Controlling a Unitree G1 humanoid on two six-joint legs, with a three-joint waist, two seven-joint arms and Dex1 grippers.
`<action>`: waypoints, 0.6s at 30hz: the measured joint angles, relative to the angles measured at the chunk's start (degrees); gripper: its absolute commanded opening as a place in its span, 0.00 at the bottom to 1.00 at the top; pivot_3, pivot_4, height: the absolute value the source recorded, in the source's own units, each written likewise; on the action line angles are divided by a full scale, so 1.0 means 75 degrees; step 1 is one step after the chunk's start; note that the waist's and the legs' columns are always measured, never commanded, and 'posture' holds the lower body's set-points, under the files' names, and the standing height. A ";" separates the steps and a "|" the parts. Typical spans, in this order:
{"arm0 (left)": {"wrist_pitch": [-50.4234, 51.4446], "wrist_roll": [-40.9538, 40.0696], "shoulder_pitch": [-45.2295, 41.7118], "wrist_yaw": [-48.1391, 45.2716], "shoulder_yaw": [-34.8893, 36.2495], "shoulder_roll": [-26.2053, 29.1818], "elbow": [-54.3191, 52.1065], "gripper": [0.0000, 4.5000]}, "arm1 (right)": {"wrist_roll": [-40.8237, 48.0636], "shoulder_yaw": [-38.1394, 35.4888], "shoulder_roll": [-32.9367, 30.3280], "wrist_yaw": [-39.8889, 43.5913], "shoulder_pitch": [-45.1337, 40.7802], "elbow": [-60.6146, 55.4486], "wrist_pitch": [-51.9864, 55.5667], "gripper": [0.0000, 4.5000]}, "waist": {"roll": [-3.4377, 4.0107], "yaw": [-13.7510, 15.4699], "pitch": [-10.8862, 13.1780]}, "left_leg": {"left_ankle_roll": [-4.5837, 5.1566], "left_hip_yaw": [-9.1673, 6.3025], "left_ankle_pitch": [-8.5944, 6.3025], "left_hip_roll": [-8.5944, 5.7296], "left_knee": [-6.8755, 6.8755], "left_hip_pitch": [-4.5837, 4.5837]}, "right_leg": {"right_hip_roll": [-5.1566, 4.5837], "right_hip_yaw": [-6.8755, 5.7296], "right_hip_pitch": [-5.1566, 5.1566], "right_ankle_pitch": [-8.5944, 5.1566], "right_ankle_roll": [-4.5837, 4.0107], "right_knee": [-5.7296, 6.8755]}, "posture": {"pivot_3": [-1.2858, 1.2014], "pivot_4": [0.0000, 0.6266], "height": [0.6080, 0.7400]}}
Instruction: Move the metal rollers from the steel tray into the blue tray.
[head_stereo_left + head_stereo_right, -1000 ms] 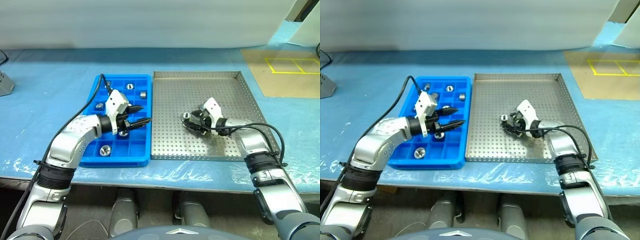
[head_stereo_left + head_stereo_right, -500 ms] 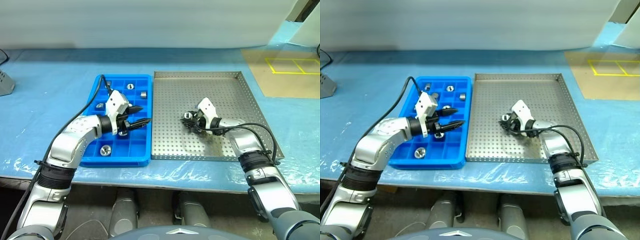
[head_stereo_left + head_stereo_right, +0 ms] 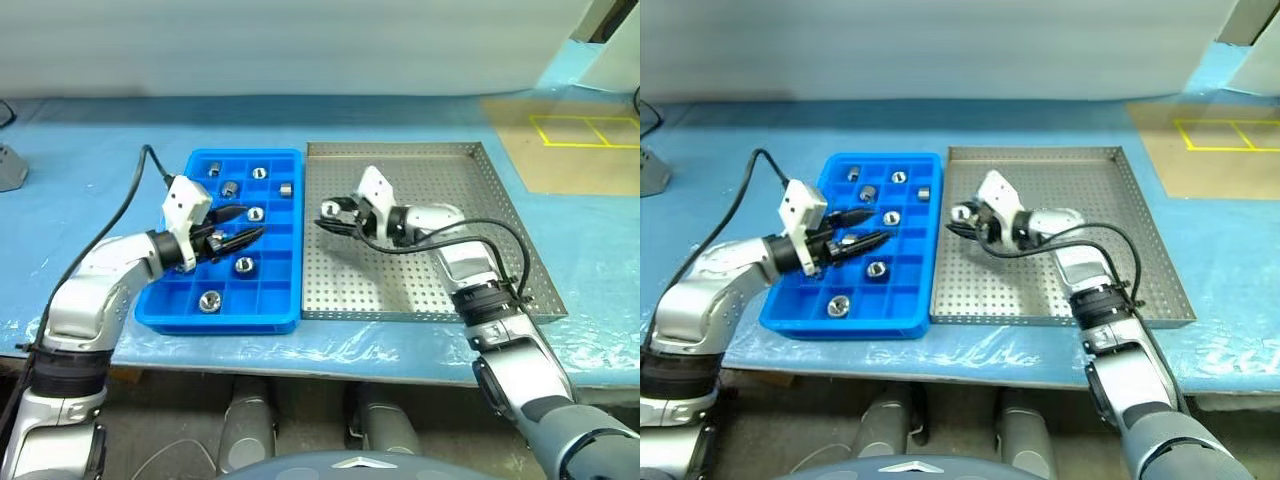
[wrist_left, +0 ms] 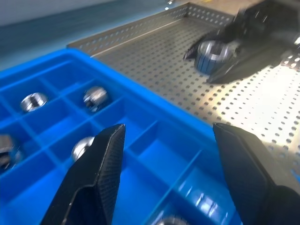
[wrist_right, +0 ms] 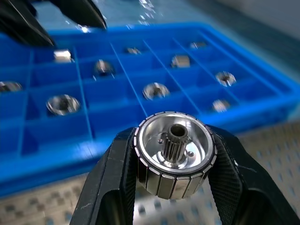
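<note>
From your head views, the blue tray [image 3: 222,305] sits on the blue-covered surface [image 3: 90,170] with its long side against the steel tray [image 3: 480,190]. Several metal rollers [image 3: 245,265] lie in separate compartments of the blue tray. Your right claw [image 3: 327,215] hangs above the left part of the steel tray, near the blue tray's edge, clenched on one roller [image 3: 329,209]. Your left claw [image 3: 235,227] hovers over the middle of the blue tray, fingers parted, nothing between them.

In your left wrist view, the two black fingers [image 4: 98,173] stand well apart above empty blue compartments. Four rollers rest in compartments beyond them. Across the tray's rim, over the perforated steel floor, you see the right claw [image 4: 211,58] gripping its roller [image 4: 209,55].

In your right wrist view, the held roller [image 5: 174,157] is pinched on both sides by the black fingers [image 5: 110,183]. It shows a ribbed outer wall and a small toothed hub at its centre. Beyond it the blue tray [image 5: 262,105] carries about nine rollers, one per compartment. The left claw's dark fingertips [image 5: 79,11] show beyond the blue tray.
</note>
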 measured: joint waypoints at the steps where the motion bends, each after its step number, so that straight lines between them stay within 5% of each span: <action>1: 0.0009 -0.0004 0.0160 0.0073 0.0147 0.0044 -0.0068 0.70 | 0.0025 0.0093 0.0123 0.0111 -0.0057 -0.0043 0.0028 0.38 | -0.0001 0.0060 0.0000 | 0.0000 0.0000 0.0000 0.0000 0.0000 -0.0001 | 0.0000 0.0000 0.0000 0.0000 0.0000 -0.0003 | 0.59 0.24 1.00; 8: 0.0250 -0.0243 0.1259 0.0690 0.1566 0.0272 -0.0954 0.70 | 0.0329 0.0631 0.0643 0.0815 -0.0309 -0.0170 0.0456 0.38 | -0.0003 0.0389 0.0001 | -0.0002 -0.0005 -0.0001 -0.0005 -0.0015 -0.0003 | -0.0004 -0.0002 0.0004 -0.0001 0.0003 -0.0024 | 0.64 0.24 1.00; 18: 0.0844 -0.0792 0.2456 0.1373 0.1905 0.0181 -0.2516 0.70 | 0.1281 0.0909 0.1067 0.1144 -0.0390 -0.0812 0.2553 0.38 | -0.0004 0.0794 0.0002 | -0.0007 -0.0012 0.0000 -0.0005 -0.0036 -0.0001 | -0.0002 -0.0007 0.0001 -0.0020 0.0035 -0.0032 | 0.67 0.24 1.00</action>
